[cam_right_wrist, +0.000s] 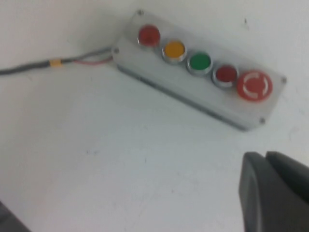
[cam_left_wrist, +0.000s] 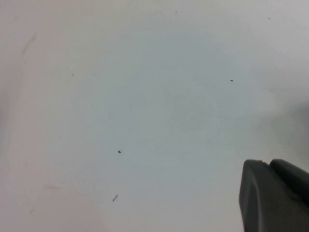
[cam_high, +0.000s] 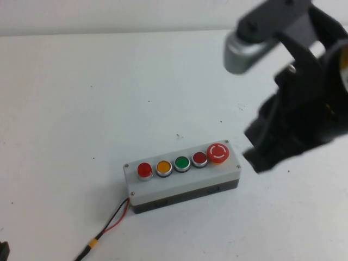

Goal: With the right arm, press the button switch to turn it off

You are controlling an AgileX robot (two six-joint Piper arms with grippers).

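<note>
Button switch (cam_high: 144, 170) sits at left end of grey box (cam_high: 182, 182), beside orange button (cam_high: 163, 167). Right gripper (cam_high: 266, 152) hovers off box's right end, well apart; fingers closed. Left gripper (cam_left_wrist: 275, 195) over bare table (cam_left_wrist: 145, 96).

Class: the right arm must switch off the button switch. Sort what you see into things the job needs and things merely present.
Needed: button switch, on the grey box; right gripper, above the table right of the box.

Merely present: orange button, green button, mushroom button, left gripper.

One grey box (cam_high: 182, 182); five buttons: three red, one orange (cam_high: 163, 167), one green (cam_high: 181, 163); two arms.
</note>
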